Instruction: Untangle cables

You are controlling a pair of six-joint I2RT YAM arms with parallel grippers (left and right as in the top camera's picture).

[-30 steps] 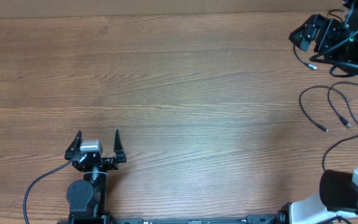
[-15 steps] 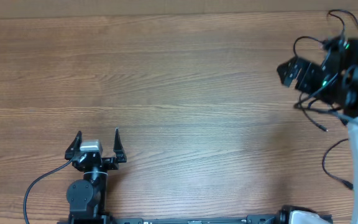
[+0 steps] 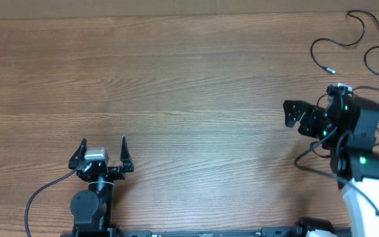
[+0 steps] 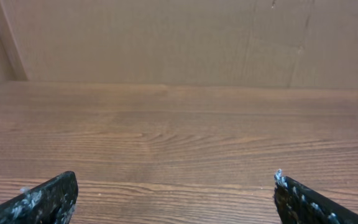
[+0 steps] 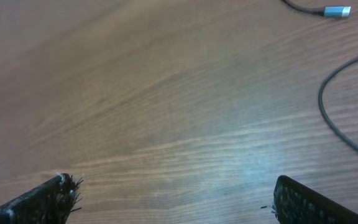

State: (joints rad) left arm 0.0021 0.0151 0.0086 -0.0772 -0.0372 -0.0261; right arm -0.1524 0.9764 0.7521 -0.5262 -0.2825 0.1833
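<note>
The cables [image 3: 341,45] lie toward the far right corner of the bench [image 3: 189,85], behind and to one side of the right jaws and well apart from them. As far as the overhead view shows, they rest as loose open curves rather than one bunch. One strand loops round to a small plug tip [image 3: 329,69], and another curve [image 3: 374,59] sits beside it and runs off the edge of the picture. No tight knot shows, so I judge the separating to be well along. Whether any crossing remains past the picture's edge cannot be told. A thin black line [image 3: 306,157] also runs under the right arm [image 3: 357,128]. I cannot tell whether it is a loose cord or the arm's own wire.

In the right wrist view, a silver plug [image 5: 337,10] sits above and to the right of the gap between the jaws. A second strand [image 5: 323,109] bends along the right side, and neither lies between the fingers.

The right jaws stand wide apart over bare wood with nothing held. They point toward the middle of the bench, away from the cords, with the arm reaching across well above it. The left arm [image 3: 87,204] is drawn in near the front edge. The left jaws are spread wide and empty, far from every strand.
</note>
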